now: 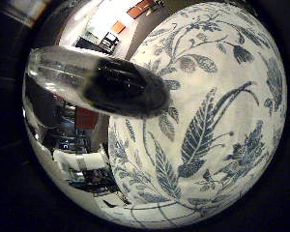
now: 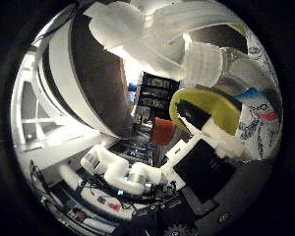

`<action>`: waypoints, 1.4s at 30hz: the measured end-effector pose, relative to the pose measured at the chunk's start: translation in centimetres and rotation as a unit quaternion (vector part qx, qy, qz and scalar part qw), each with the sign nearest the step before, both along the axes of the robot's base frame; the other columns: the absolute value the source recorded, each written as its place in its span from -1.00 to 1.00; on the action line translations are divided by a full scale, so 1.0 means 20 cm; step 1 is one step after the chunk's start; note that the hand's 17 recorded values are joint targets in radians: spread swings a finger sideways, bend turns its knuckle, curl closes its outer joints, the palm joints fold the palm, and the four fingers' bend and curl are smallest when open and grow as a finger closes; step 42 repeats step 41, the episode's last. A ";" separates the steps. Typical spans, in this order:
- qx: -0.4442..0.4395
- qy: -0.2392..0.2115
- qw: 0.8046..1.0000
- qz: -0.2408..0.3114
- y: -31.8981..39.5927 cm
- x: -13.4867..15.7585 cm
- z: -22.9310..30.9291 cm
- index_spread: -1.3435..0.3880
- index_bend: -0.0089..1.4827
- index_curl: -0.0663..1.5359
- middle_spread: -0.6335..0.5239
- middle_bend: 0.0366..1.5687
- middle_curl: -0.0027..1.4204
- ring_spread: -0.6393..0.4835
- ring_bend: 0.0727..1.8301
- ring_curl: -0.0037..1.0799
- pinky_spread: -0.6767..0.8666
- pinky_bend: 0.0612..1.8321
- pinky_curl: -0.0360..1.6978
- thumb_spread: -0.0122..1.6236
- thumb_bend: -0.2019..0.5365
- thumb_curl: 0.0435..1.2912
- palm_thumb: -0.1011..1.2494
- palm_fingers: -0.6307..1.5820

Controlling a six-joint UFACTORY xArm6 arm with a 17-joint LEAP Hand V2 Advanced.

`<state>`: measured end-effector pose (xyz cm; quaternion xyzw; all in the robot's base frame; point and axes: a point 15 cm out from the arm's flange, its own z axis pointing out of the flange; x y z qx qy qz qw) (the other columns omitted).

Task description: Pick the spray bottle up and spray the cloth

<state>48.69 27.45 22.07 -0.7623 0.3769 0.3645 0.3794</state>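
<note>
The spray bottle (image 2: 221,64) lies close across my palm in the thumb side view. It has a clear body, a white collar and a white trigger head (image 2: 137,24). A white and black finger of my right hand (image 2: 206,130) curls up against the bottle below its neck. In the little finger side view another finger (image 1: 111,84) with a black tip reaches out over a white cloth with blue leaf and flower print (image 1: 208,121). That cloth fills most of this view and lies apart from the finger.
A yellow round thing (image 2: 221,108) shows behind the curled finger, beside the printed cloth. The white arm (image 2: 123,172) runs below. A dark curved edge (image 2: 98,83) and shelves of the room stand beyond.
</note>
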 end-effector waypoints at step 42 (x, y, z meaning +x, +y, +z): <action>-0.190 -0.055 0.980 -0.006 -0.87 0.02 0.15 0.21 -0.75 -0.47 0.14 -0.63 -0.49 0.38 -0.71 -0.56 0.37 -0.69 -0.72 0.26 -0.51 -0.29 0.34 -0.09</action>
